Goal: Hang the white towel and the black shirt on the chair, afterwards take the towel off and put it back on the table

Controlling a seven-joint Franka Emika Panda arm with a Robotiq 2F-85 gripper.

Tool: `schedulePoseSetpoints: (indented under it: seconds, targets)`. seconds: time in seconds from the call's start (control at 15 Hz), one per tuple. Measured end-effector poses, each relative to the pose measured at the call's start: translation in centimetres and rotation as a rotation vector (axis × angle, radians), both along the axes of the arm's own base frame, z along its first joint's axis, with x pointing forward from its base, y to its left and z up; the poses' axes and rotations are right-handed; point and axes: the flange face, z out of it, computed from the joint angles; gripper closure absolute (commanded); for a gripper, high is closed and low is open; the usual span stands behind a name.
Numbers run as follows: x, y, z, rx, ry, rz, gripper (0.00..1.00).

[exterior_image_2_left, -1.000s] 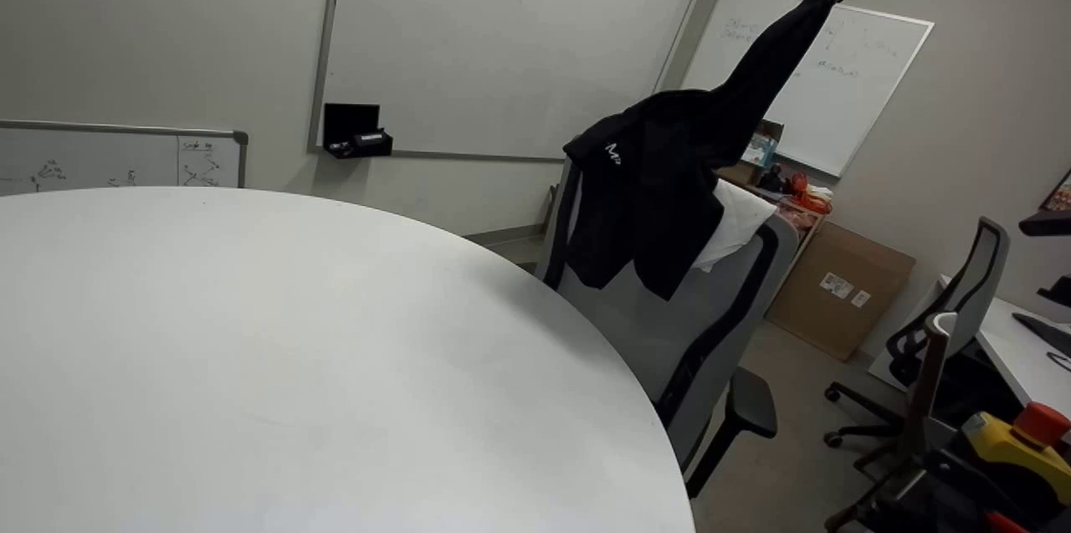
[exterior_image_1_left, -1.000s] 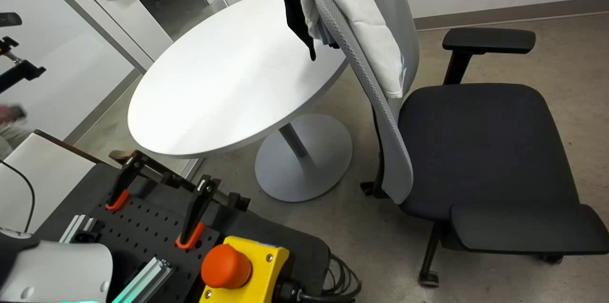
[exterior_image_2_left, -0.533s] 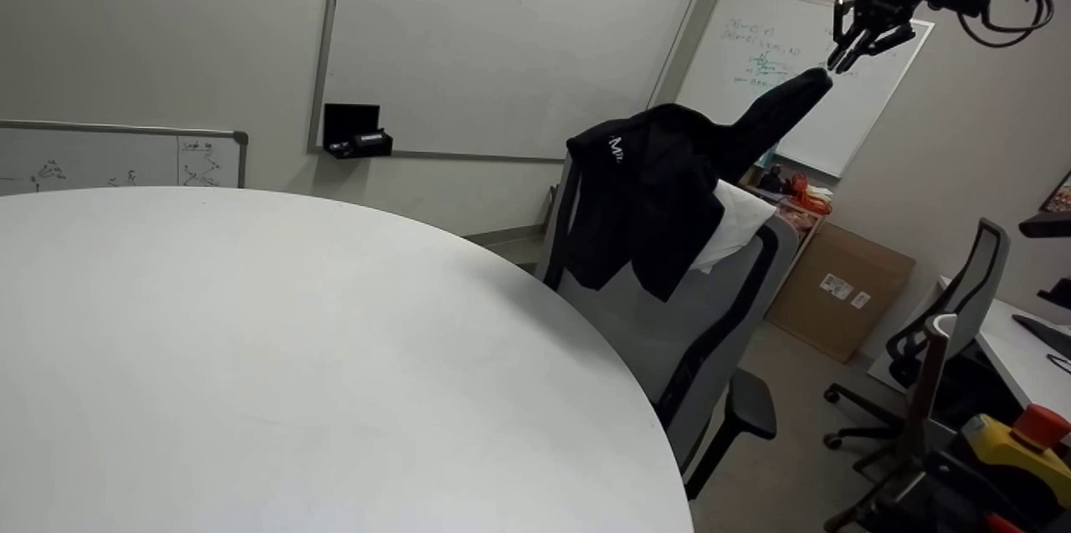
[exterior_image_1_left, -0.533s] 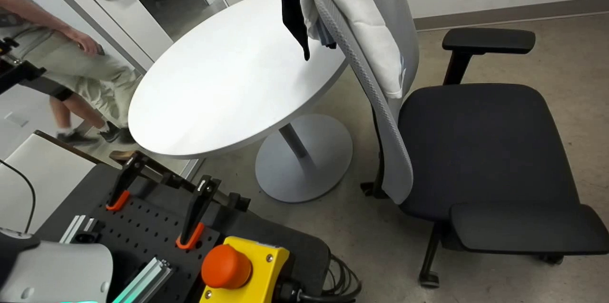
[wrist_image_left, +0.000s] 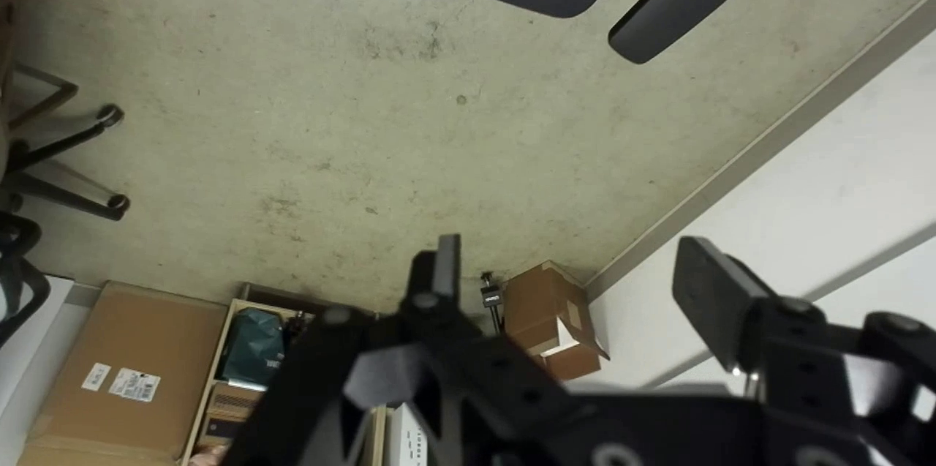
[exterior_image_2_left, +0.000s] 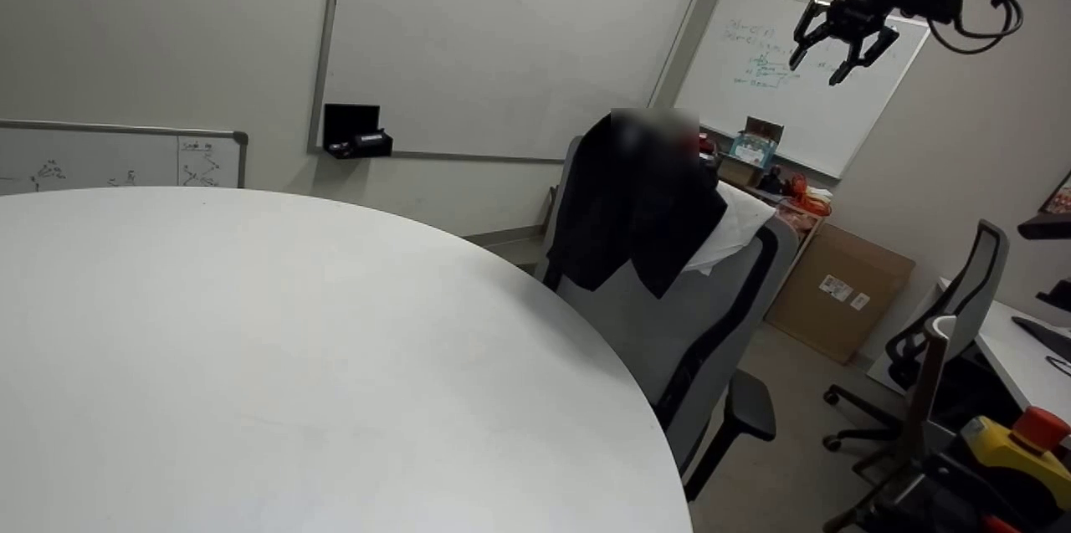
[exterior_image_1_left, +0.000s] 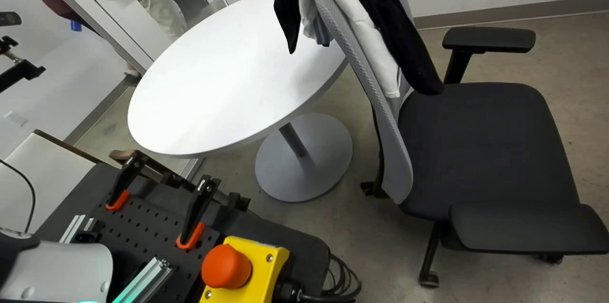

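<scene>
Round white table, chair beside it, 3 whiteboards, mottled floor

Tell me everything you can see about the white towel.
The white towel looks like soft cloth, with a few creases. It hangs draped over the top of the chair backrest, reaching down both faces. The black shirt lies across part of it, hiding its full outline. The gripper is open and apart from it.
</scene>
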Motion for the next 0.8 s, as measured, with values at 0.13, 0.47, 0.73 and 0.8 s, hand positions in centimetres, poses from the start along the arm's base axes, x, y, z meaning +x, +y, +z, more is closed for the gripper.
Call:
schedulePoseSetpoints:
  seconds: [0.13,0.47,0.73,0.8]
  targets:
    - [2.1,3.8,-0.4,0.010,0.012,0.069,0.00]
    - [6.3,16.9,-3.9,0.065,0.080,0.308,0.00]
    - [6.2,22.6,-7.3,0.181,0.174,0.484,0.00]
    - [5.7,22.7,-7.9,0.205,0.213,0.519,0.00]
